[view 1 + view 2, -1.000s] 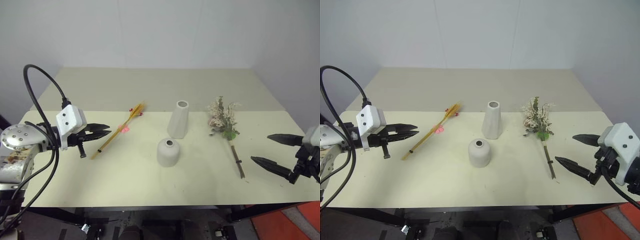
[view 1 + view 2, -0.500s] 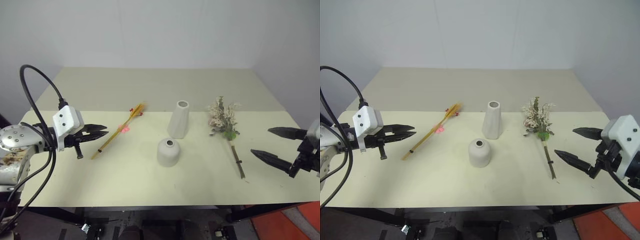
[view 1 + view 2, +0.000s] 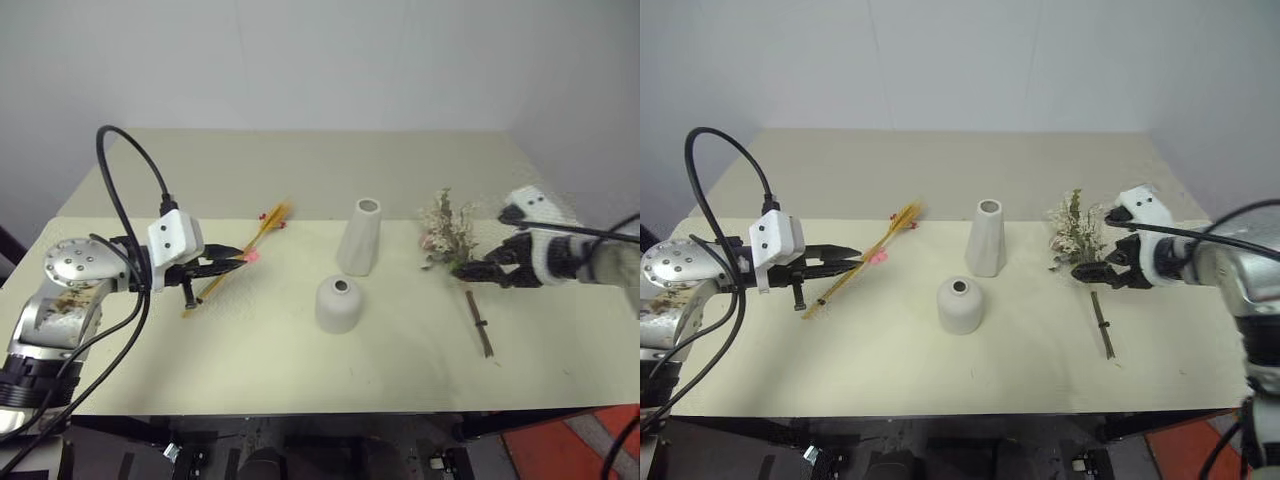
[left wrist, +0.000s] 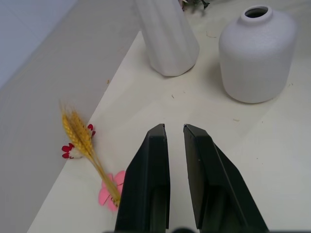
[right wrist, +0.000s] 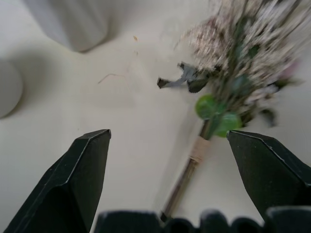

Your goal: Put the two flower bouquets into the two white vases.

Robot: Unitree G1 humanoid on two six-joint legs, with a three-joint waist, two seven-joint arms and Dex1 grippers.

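Note:
A slim golden-orange bouquet [image 3: 262, 234] lies on the table left of centre. My left gripper [image 3: 235, 262] hovers over its stem near the pink bit, fingers [image 4: 155, 160] nearly together with nothing between them. The tall white vase [image 3: 360, 238] stands mid-table, with the short squat vase [image 3: 338, 305] just in front of it. The bushy cream-pink bouquet [image 3: 443, 232] lies to the right, its brown stem [image 3: 478, 322] pointing at the front edge. My right gripper [image 3: 1087, 272] is open wide just above where the stem meets the leaves [image 5: 214, 114].
The cream table [image 3: 250, 360] has free surface in front of the vases, up to its front edge. A black cable [image 3: 125, 175] loops up over my left arm. A plain white wall stands behind the table.
My right arm has swung in from the table's right edge to the bushy bouquet, still open. My left gripper has shifted slightly right, over the orange spray's stem.

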